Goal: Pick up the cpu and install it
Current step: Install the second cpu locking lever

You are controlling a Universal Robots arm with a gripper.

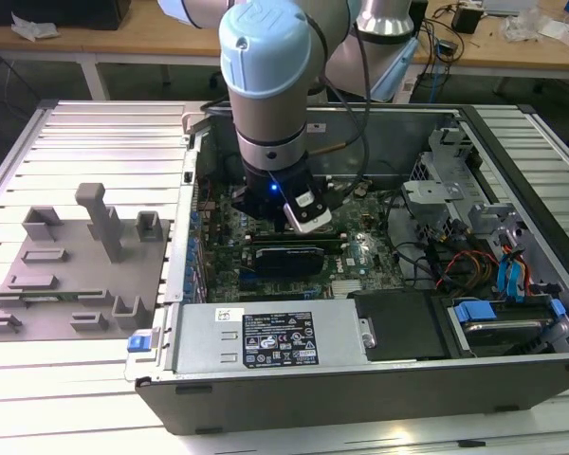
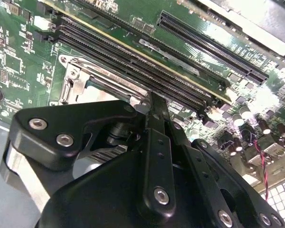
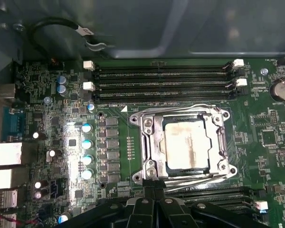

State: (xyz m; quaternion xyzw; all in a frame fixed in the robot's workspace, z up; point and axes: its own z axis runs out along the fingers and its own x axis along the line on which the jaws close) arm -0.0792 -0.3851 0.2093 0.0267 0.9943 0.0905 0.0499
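The arm reaches down into the open computer case (image 1: 512, 379), its end effector (image 3: 149, 192) poised just over the motherboard (image 3: 52, 142), right at the edge of the socket frame (image 3: 149, 137). The fingers (image 3: 147, 209) are pressed together, gripping nothing. The cpu (image 3: 186, 145) lies flat inside the socket frame, beside the memory slots (image 3: 161, 80). A grey fixture tray (image 1: 66, 275) sits on the desk (image 1: 76, 398) outside the case.
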